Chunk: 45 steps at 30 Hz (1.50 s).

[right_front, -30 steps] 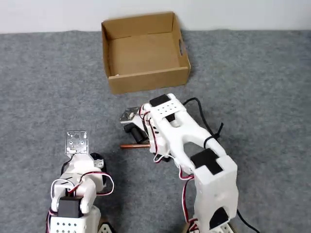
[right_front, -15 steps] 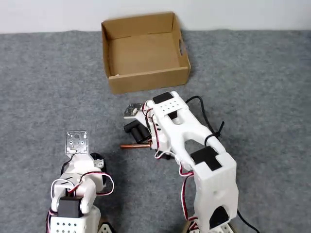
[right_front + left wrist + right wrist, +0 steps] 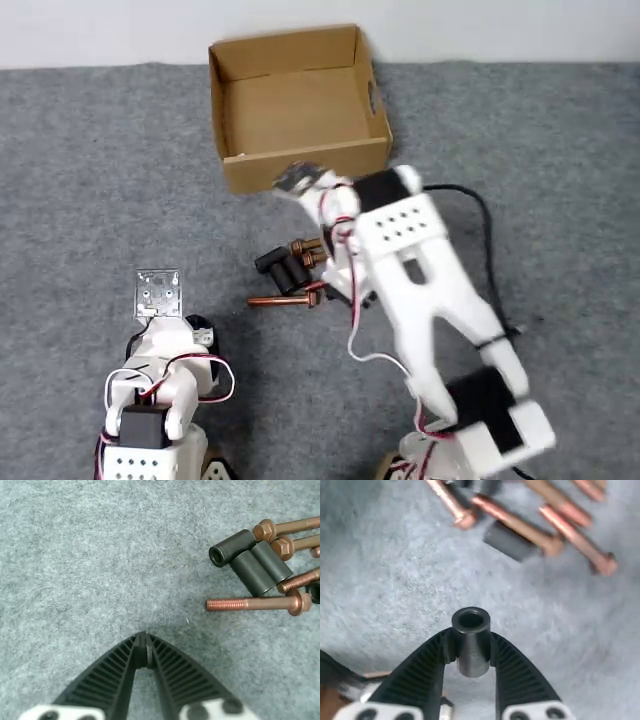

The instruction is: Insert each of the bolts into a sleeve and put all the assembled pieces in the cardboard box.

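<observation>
The right gripper (image 3: pixel 471 647) is open only by a sleeve's width. Its ribbed black fingers (image 3: pixel 427 675) press on both sides of a sleeve (image 3: pixel 470 627), a short matte black tube with one round open end showing. The sleeve looks lifted off the table (image 3: pixel 100 180), though the wrist view does not settle that. From above, this gripper (image 3: pixel 300 182) hangs by the right side of the loose parts. The box is plain brown cardboard with straight walls, an open top and a hand slot cut in its right wall, and it stands at the middle of the table's far edge. Near the table's middle lie the copper-coloured bolts (image 3: pixel 300 542), which have flanged hex heads and threaded shanks. They are mixed with more black sleeves (image 3: pixel 252 572): three sleeves lie side by side, touching, with two bolt heads against them. One bolt (image 3: pixel 250 603) lies on the near side of the group, roughly parallel to the near edge. The left gripper (image 3: pixel 145 642) is closed tip to tip with nothing between its ribbed fingers. It sits over bare surface by the near edge toward the left corner, apart from the parts. The table is covered in grey, nappy felt, with broad open stretches on either side of the box and along the left and right edges.
</observation>
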Each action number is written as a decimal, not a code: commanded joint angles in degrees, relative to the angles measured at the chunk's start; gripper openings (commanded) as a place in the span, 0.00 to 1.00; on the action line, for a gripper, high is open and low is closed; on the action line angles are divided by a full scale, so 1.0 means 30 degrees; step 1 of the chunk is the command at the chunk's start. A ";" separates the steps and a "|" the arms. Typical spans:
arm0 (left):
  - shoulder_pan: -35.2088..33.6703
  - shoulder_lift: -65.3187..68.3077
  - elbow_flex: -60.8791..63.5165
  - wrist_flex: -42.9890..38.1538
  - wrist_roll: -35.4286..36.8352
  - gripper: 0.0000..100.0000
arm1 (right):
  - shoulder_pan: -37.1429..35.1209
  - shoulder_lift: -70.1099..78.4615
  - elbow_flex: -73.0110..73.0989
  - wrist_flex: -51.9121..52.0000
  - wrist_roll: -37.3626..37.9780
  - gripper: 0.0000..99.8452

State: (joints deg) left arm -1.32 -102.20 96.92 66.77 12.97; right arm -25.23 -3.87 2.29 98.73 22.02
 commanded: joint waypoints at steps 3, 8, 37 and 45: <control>-0.0059 0.0029 -0.0132 0.0000 -0.0088 0.01 | 0.2857 -0.2916 -0.0293 0.0454 -0.3370 0.01; -0.0059 0.0029 -0.0132 0.0000 -0.0088 0.01 | 0.6198 -0.4440 -0.0234 -0.0132 -0.6388 0.01; 0.2608 0.0000 -0.0190 -0.0176 -0.0176 0.01 | 0.9363 -1.7919 1.0989 -0.2154 -1.4183 0.01; 0.2579 0.0117 -0.2330 -0.0938 -0.0176 0.01 | 0.9421 -2.1729 1.5267 -0.2183 -1.4154 0.01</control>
State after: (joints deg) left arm 6.07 -102.20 94.99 65.45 12.88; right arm 2.37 -65.76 45.54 93.45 -20.00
